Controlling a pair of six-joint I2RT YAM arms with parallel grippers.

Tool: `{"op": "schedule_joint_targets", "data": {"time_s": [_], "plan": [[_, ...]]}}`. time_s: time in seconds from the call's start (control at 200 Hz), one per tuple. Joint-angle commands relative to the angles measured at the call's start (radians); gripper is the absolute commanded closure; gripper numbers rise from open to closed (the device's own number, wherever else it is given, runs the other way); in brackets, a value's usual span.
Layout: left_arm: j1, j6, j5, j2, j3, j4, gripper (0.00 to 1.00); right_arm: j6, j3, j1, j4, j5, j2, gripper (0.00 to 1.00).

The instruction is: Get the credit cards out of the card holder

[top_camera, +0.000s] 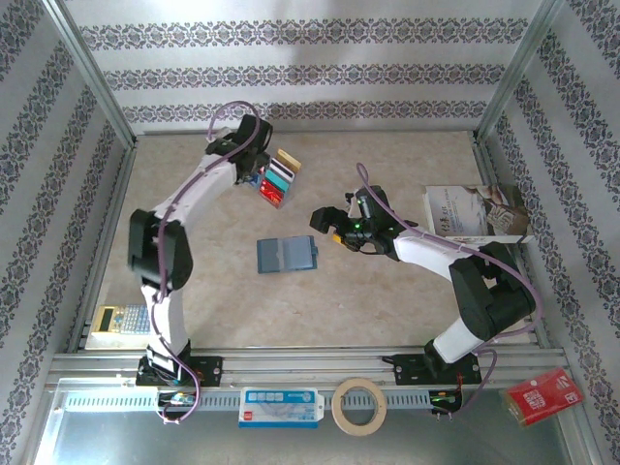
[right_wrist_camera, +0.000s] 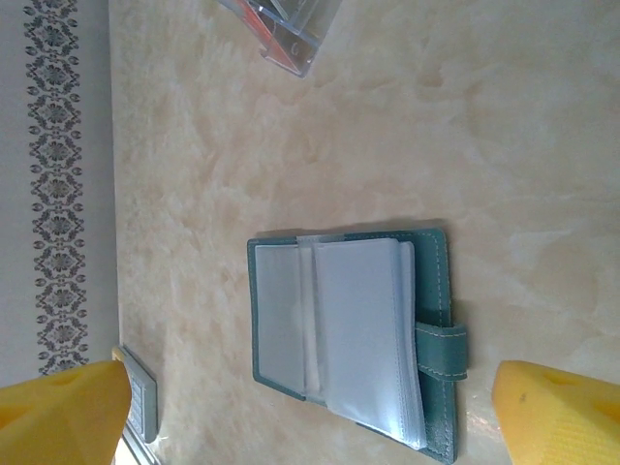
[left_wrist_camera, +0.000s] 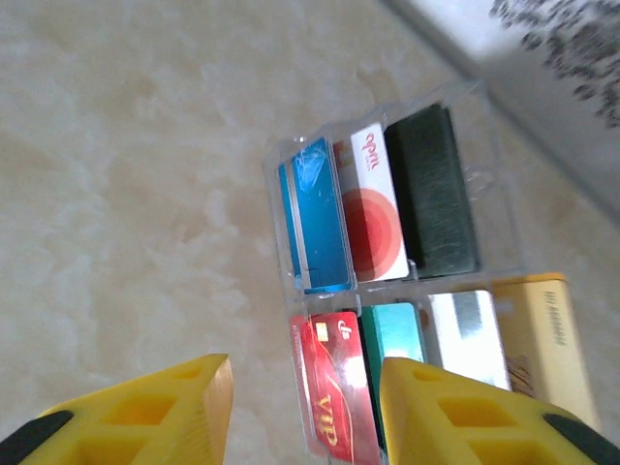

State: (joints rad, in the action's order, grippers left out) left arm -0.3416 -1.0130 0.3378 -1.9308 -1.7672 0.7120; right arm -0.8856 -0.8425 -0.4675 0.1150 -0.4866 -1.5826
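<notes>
Left gripper [left_wrist_camera: 305, 387] hangs open and empty over the tray [left_wrist_camera: 276, 194] of credit cards [left_wrist_camera: 320, 232], so I'd lift straight up

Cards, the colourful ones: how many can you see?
7, seen from the left wrist. Upper row: blue card, white-and-red card, black card. Lower row: red card, teal card, silver card, gold card. Others may be hidden beneath them.

Card holder [top_camera: 287, 255] (apparently open) on table [top_camera: 387, 310]
</notes>
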Motion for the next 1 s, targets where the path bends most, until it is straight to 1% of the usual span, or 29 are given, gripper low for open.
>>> {"op": "schedule_joint_targets", "data": {"time_s": [0.0,0.05,0.155,0.21,0.295,0.365,0.455,0.505,0.59,0.625,0.674,0.759,0.809,0.924,0.994], "plan": [[-0.007,0.071,0.053,0.129,0.129,-0.09,0.51,0.027,-0.036,-0.011,-0.012,0.024,-0.014,0.04],[-0.004,0.093,0.064,0.197,0.197,-0.121,0.48,0.035,-0.04,-0.013,-0.02,0.034,-0.01,0.04],[0.001,0.164,0.127,0.348,0.348,-0.202,0.31,0.094,-0.068,-0.008,-0.085,0.093,0.022,0.02],[0.001,0.249,0.178,0.425,0.433,-0.272,0.24,0.151,-0.101,-0.003,-0.152,0.15,0.048,0.02],[0.004,0.348,0.294,0.544,0.56,-0.365,0.11,0.25,-0.156,0.008,-0.248,0.26,0.096,0.02],[0.007,0.471,0.316,0.639,0.672,-0.498,0.0,0.327,-0.191,0.018,-0.298,0.348,0.139,0.02],[0.014,0.627,0.292,0.743,0.817,-0.672,0.0,0.413,-0.207,0.032,-0.324,0.485,0.199,0.02],[0.023,0.677,0.29,0.791,0.886,-0.722,0.0,0.455,-0.196,0.042,-0.325,0.558,0.234,0.02],[0.043,0.757,0.287,0.847,0.986,-0.788,0.0,0.516,-0.154,0.057,-0.295,0.742,0.292,0.02],[0.052,0.81,0.281,0.869,1.029,-0.824,0.0,0.526,-0.127,0.067,-0.272,0.822,0.314,0.02],[0.061,0.874,0.277,0.891,1.085,-0.872,0.0,0.543,-0.086,0.082,-0.24,0.901,0.35,0.02],[0.086,0.96,0.27,0.915,1.184,-0.966,0.0,0.57,-0.014,0.123,-0.2,0.962,0.397,0.02],[0.111,0.98,0.261,0.922,1.234,-1.002,0.0,0.573,0.032,0.15,-0.172,0.999,0.423,0.02],[0.143,0.956,0.303,0.905,1.283,-1.037,0.0,0.575,0.125,0.218,-0.135,1.064,0.471,0.02],[0.174,0.939,0.307,0.879,1.32,-1.103,0.0,0.568,0.181,0.261,-0.1,1.079,0.478,0.02]]}}
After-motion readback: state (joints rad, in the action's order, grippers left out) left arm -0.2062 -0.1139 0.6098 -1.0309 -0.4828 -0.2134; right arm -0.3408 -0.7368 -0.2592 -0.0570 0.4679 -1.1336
